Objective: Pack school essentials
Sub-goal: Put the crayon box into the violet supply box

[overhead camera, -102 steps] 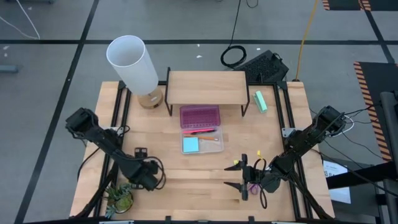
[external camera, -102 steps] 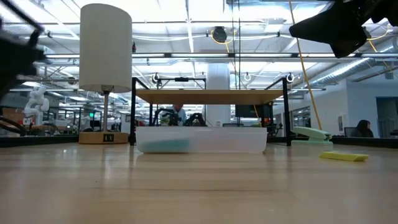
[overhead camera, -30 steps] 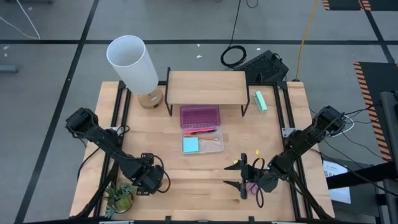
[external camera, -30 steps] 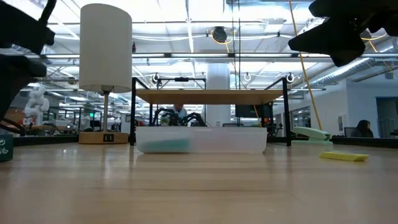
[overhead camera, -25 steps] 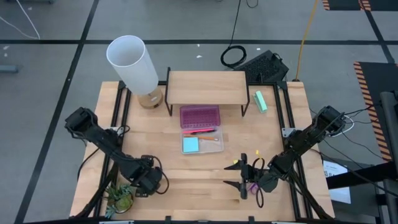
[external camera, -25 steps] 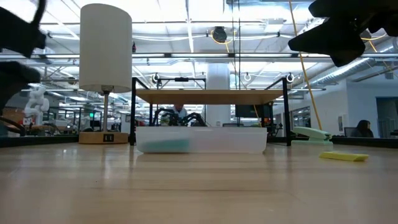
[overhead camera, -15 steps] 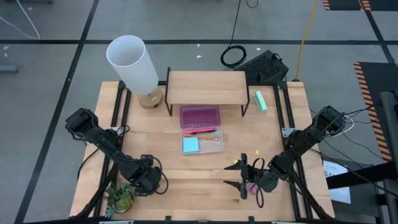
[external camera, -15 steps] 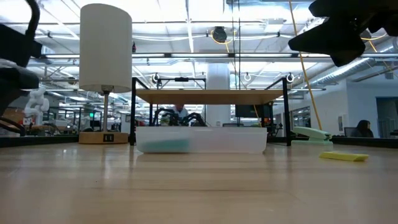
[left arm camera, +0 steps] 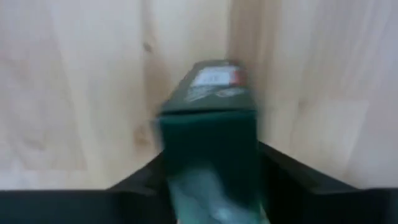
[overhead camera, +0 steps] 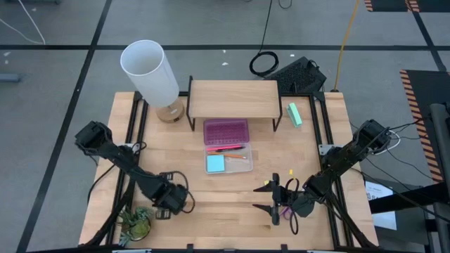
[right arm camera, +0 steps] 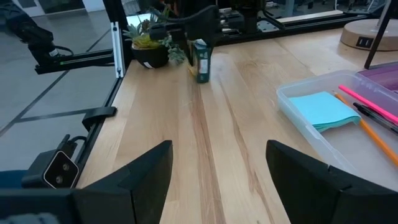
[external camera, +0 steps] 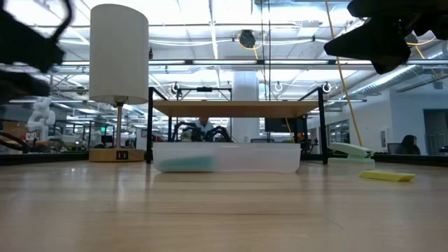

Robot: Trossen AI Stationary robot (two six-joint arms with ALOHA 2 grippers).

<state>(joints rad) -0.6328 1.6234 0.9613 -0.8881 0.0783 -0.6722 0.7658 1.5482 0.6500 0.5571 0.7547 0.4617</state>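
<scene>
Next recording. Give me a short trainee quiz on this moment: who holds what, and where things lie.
1. True or false: the left gripper is shut on the green crayon box.
2. Fill in: the right gripper hangs over the table with its fingers ___.
3. Where does the light-blue note pad lie?
A. in the right gripper
B. in the clear tray
C. under the green crayon box

Key: 1 false; 2 open; 3 B.
</scene>
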